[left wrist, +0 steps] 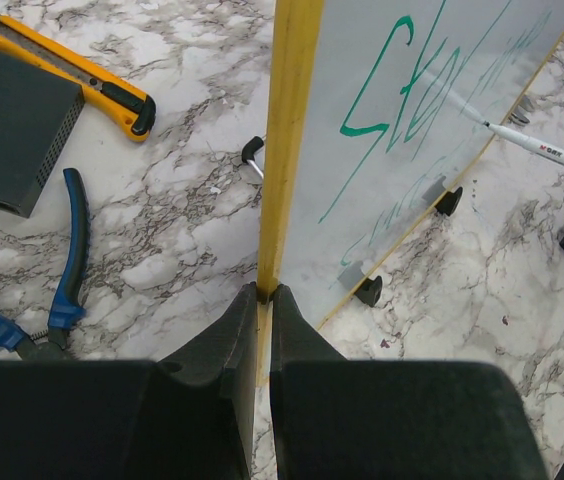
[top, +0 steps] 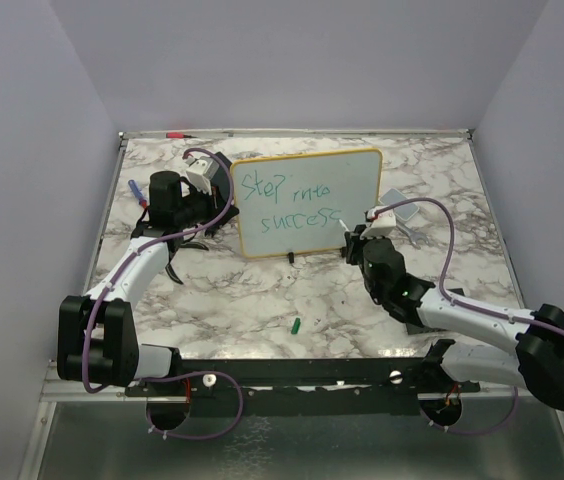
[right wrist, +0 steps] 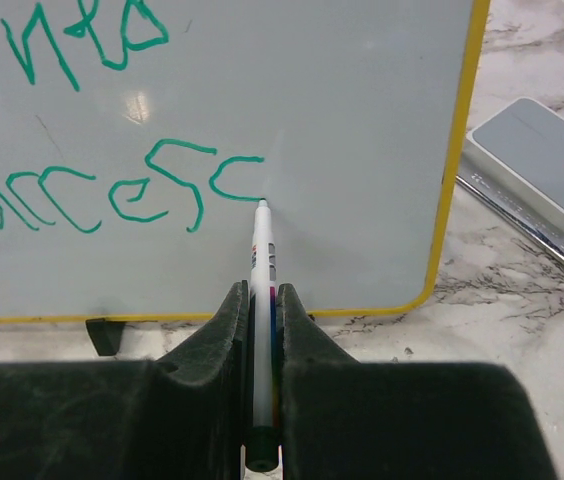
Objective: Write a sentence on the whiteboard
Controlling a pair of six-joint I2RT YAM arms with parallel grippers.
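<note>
Whiteboard (top: 354,180) standing on its black feet at the far middle of the marbled worktop (top: 262,290), where we see the left tool (left wrist: 265,293) closed on its yellow left edge. We see the right tool (right wrist: 262,292) clamped around a white marker (right wrist: 260,250). Its tip touches the board at the end of the green sentence (top: 292,217), which reads "Step into succes" plus a part-formed letter.
</note>
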